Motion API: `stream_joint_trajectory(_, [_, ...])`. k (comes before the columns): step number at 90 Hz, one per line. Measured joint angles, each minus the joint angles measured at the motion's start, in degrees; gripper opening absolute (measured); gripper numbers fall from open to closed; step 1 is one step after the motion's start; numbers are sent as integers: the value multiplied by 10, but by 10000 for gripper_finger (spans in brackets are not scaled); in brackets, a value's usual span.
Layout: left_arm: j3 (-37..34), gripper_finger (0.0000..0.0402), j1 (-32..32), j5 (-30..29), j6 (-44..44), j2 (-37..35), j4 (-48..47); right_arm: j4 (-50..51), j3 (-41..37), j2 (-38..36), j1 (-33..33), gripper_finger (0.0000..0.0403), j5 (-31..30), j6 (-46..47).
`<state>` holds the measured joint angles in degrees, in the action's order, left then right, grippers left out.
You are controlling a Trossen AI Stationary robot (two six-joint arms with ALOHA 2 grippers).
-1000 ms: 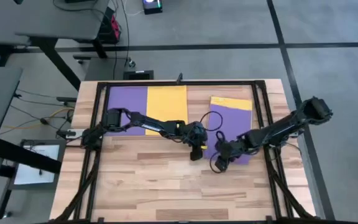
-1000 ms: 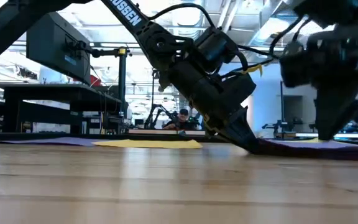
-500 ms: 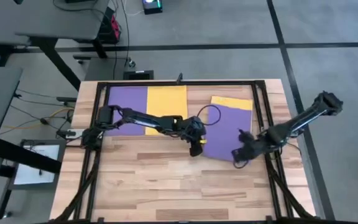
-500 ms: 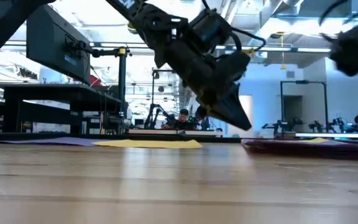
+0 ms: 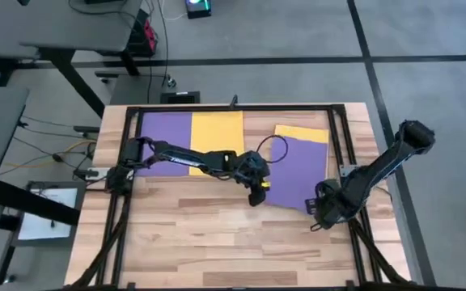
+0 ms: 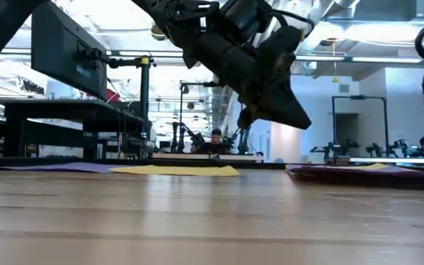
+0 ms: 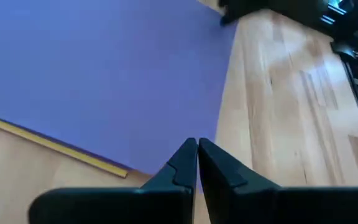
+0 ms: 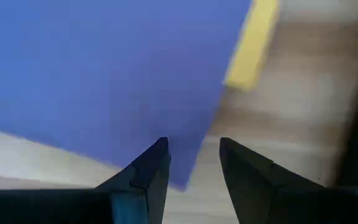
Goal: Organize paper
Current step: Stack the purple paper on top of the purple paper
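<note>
The light wooden table (image 5: 217,234) filled the frame's centre; purple and yellow paper sheets (image 5: 191,129) lay upper left, a purple sheet over yellow (image 5: 298,166) at centre right. The left gripper (image 5: 256,196) hovered closed and empty beside it; the right gripper (image 5: 315,224) stood parted, empty, lower right

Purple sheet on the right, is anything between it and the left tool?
Nothing visible. The left tool, fingers closed, hangs above bare wood at the near left edge of the purple sheet, which lies on a yellow sheet. The right tool is off its opposite corner.
</note>
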<state>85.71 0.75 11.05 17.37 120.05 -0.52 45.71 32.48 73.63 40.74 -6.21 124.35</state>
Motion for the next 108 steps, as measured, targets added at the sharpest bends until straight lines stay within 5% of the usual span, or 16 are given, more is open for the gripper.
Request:
stream_joint_trajectory(48, [-1, 0, -14, -32, 2, 31, 19, -102, -11, 25, 50, 132, -122, 55])
stream_joint_trajectory(67, [0, 0, -14, -26, 5, 30, 22, -279, -10, 28, 91, 132, -162, -77])
stream_joint_trajectory(80, [0, 0, -14, -26, -3, 30, 60, -189, -11, 27, 93, 132, -176, 53])
stream_joint_trajectory(108, [2, 0, -29, -71, -145, 56, 143, -119, -10, 35, 66, 132, -170, 59])
